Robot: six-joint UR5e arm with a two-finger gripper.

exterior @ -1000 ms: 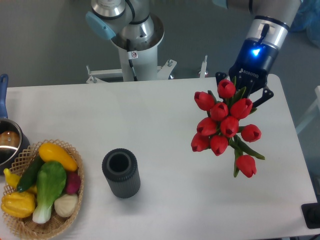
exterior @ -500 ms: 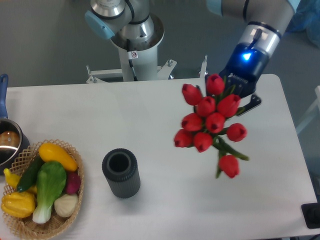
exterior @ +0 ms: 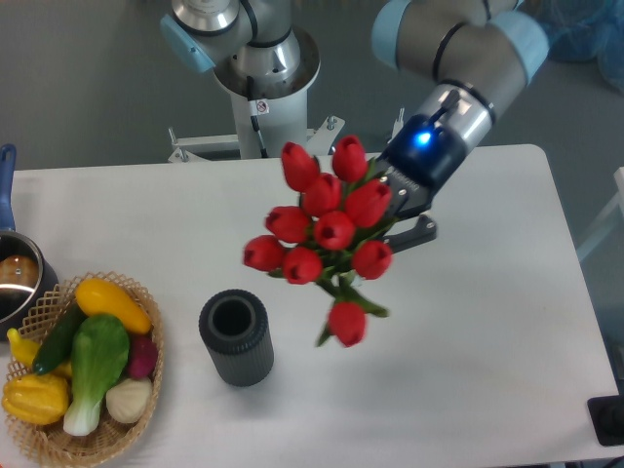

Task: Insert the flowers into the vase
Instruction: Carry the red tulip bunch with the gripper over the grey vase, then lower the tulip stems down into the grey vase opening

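Note:
A bunch of red tulip flowers [exterior: 327,234] with green stems hangs in the air above the middle of the table. My gripper [exterior: 402,208] is shut on the stems at the bunch's upper right, its fingers mostly hidden behind the buds. The vase [exterior: 236,336], a dark grey ribbed cylinder with an open round mouth, stands upright on the table to the lower left of the bunch. The lowest bud hangs about level with the vase's mouth, a short way to its right.
A woven basket [exterior: 146,390] with yellow, green and purple vegetables sits at the front left corner. A metal pot [exterior: 18,278] with a blue handle stands at the left edge. The arm's base [exterior: 261,68] rises behind the table's far edge.
The gripper has carried the flowers leftward across the table, from the right side toward the middle, closer to the vase. The vase and basket have not moved.

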